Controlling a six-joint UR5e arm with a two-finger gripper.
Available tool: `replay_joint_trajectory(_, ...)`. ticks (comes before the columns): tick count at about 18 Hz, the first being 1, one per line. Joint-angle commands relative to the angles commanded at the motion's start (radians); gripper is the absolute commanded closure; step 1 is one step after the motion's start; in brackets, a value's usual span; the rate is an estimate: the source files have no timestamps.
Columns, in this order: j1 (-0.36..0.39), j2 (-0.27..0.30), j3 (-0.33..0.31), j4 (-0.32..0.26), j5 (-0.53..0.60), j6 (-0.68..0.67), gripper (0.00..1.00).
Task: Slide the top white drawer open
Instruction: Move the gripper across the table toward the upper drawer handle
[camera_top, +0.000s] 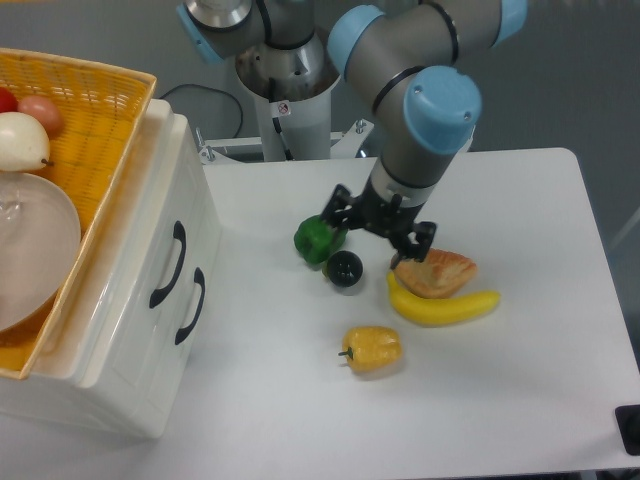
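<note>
The glossy white top drawer (160, 255), with its curved black handle, sits closed at the tabletop's (520, 400) left. The tool (378, 232) hangs spread wide, seemingly empty, above a black ball (344, 269).

The black two-finger gripper (377, 233) hangs spread wide over the white tabletop (520, 380), above the shiny black ball (344, 269) and beside the green bell pepper (316, 239). The top white drawer (150, 215) with its curved black handle sits closed, well apart to the left.
</note>
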Motion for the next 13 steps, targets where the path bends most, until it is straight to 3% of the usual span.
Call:
replay_joint_trajectory(11, -0.084, -0.034, 0.032, -0.002, -0.042, -0.301, 0.0)
replay_joint_trajectory(13, -0.106, -0.032, 0.031, -0.003, -0.039, -0.307, 0.0)
